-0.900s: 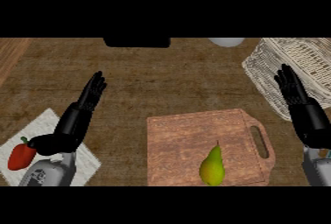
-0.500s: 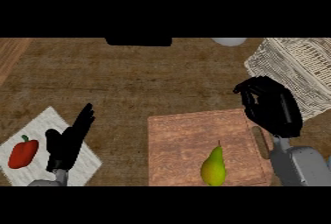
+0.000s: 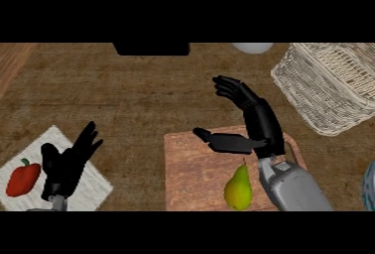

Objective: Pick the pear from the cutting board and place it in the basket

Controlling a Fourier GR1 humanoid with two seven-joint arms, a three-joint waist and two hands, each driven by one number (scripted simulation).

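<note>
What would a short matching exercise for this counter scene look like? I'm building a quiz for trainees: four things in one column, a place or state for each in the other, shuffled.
Things:
1. pear
2. red pepper
3. basket
4. right hand

Places or states:
A. on the white cloth, lower left
B. open, raised over the far edge of the cutting board
C. lying on the cutting board, stem pointing away from the robot
D. at the counter's upper right

Pairs: 1-C, 2-A, 3-D, 4-B
</note>
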